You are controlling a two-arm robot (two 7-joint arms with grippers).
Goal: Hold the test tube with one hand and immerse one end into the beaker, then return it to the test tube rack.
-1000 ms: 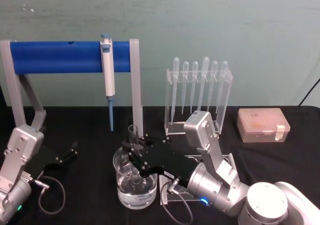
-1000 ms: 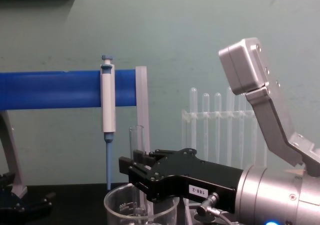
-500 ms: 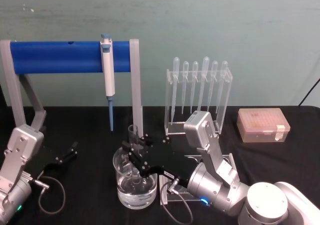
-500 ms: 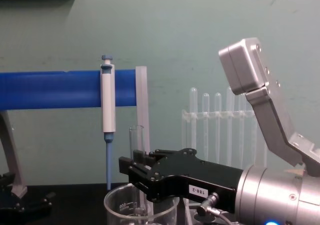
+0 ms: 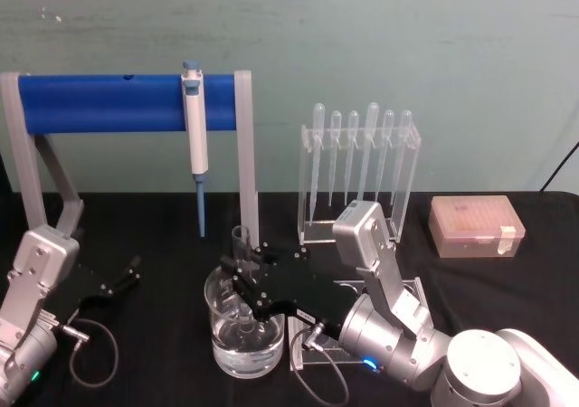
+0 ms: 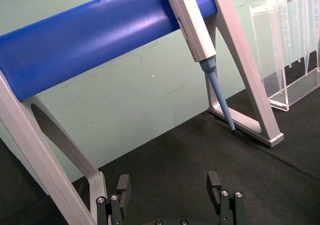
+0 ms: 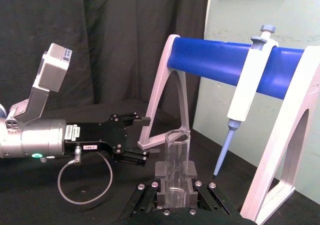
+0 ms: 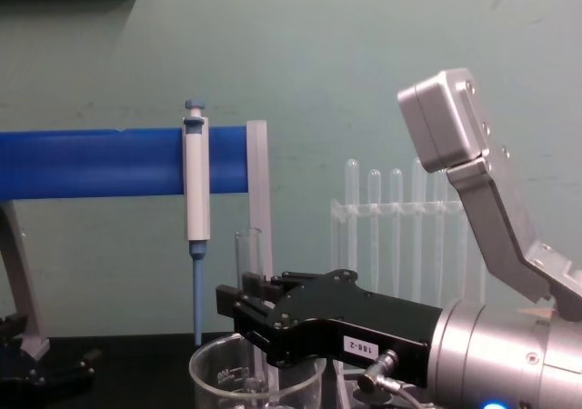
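1. The right gripper (image 5: 242,276) reaches in from the robot's right, over the beaker (image 5: 226,353). Its fingers are clamped on the test tube (image 5: 241,244).
2. In the right wrist view we see the test tube (image 7: 176,155) seated between the black fingers (image 7: 150,191), with its open rim above them.
3. The test tube stands upright. From the chest view, its upper part (image 8: 248,254) rises above the right gripper (image 8: 238,314) and its lower part goes down inside the beaker (image 8: 214,373).
4. The beaker stands on the black table (image 5: 163,217) and holds clear liquid. We cannot tell whether the tube's round end is under the surface.
5. The left gripper (image 5: 122,276) sits low over the table at the robot's left, well apart from the beaker. Its fingers (image 6: 122,185) stand apart with nothing between them.
6. Behind the beaker stands a grey stand with a blue bar (image 5: 99,102). A white and blue pipette (image 5: 194,136) hangs from the bar, tip down.
7. To the right of the stand, a clear rack (image 5: 357,167) holds a row of plastic transfer pipettes, bulbs up.
8. A pale lidded tip box (image 5: 475,226) sits on the table further right, well apart from the beaker.
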